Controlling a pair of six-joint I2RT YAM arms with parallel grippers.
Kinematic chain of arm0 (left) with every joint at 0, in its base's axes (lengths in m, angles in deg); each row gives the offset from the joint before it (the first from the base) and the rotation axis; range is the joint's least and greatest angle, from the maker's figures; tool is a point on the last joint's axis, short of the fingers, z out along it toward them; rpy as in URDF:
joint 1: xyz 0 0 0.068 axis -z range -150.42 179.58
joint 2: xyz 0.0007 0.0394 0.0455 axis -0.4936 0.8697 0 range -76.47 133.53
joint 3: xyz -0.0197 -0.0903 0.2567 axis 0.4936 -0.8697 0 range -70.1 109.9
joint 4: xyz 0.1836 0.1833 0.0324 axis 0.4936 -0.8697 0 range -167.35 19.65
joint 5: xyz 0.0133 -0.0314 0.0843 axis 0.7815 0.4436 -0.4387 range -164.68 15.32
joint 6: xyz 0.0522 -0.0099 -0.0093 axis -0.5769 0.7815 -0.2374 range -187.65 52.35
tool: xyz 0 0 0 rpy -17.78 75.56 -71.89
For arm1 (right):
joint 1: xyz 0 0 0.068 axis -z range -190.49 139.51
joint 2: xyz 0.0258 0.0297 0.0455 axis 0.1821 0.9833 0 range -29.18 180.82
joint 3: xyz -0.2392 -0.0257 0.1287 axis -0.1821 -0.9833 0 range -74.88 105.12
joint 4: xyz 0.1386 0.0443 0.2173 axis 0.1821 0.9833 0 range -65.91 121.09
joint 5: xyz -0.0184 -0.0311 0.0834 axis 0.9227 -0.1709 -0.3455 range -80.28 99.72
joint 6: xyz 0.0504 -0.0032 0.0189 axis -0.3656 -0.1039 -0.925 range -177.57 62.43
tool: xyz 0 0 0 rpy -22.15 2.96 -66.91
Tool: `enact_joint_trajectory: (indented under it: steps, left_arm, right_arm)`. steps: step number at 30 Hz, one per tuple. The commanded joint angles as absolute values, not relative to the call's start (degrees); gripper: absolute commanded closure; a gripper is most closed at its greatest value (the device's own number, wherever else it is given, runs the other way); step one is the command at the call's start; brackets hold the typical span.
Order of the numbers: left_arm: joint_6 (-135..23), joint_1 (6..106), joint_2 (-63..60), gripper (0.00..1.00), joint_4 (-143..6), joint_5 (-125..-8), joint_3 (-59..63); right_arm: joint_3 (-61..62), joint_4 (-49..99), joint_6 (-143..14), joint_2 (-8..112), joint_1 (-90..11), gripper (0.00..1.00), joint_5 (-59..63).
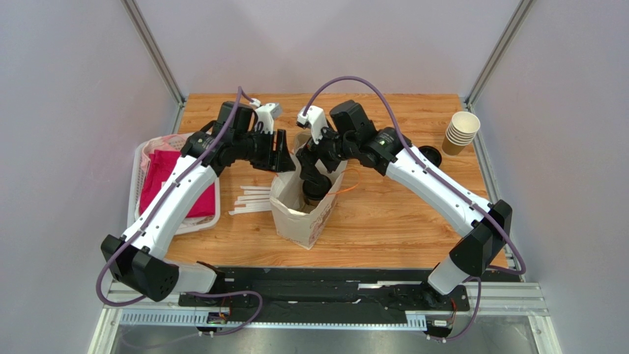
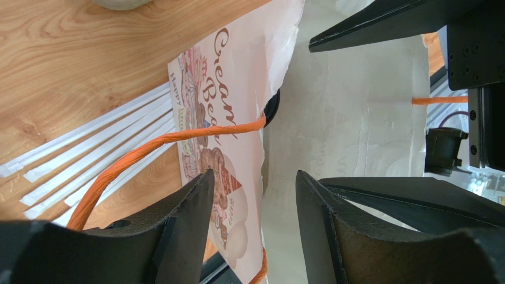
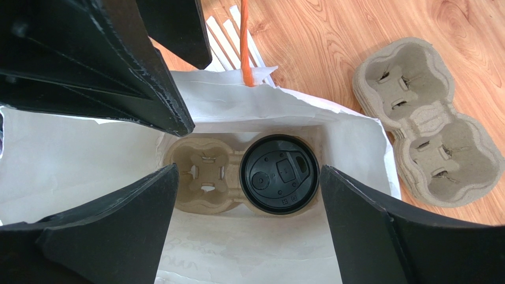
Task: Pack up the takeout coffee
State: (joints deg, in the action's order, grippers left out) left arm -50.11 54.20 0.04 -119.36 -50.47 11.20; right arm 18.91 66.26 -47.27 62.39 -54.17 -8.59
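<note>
Paper takeout coffee (image 3: 279,173) is looking light and squashy; hold its sides gently. Left claw (image 2: 253,177) and right claw (image 3: 248,177) are hanging open, empty.

Worktop (image 1: 384,214): light orange-brown wood grain, darker streaks. Paper bag (image 1: 295,214): white inside; outer face printed with pastel pink and brown illustrations and brown cursive lettering. Bag handle (image 2: 148,148): bright orange twisted cord. Takeout coffee (image 3: 279,174): black lid; cup colour not readable from above. Cup carrier (image 3: 201,171) in the bag: pale tan pulp. Spare carriers (image 3: 424,121) on the worktop: grey-tan pulp. Straw sleeves (image 1: 251,199): plain white. Basket (image 1: 138,169): white, with a magenta cloth (image 1: 166,177) in it. Cup stack (image 1: 461,131): cream-tan. Loose lid (image 1: 430,155): black. Left arm (image 1: 173,199) and right arm (image 1: 435,181): white links, black joints, lilac cables.
</note>
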Motion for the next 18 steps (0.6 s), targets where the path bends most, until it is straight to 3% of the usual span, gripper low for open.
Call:
enact_joint_trajectory:
  steps: [1,8,18]
  left_arm:
    - [-52.26,54.63,-2.55,0.39,-119.83,-51.92,14.1]
    - [-55.24,54.63,-2.99,0.4,-119.92,-49.11,14.98]
    - [-62.01,54.63,-2.38,0.29,-123.78,-46.29,15.95]
  right_arm:
    - [21.0,63.64,-47.91,59.32,-53.91,0.06,-7.51]
    - [20.92,63.37,-48.17,58.88,-53.91,0.05,-6.55]
    - [21.71,63.37,-49.4,58.97,-53.38,0.05,-5.75]
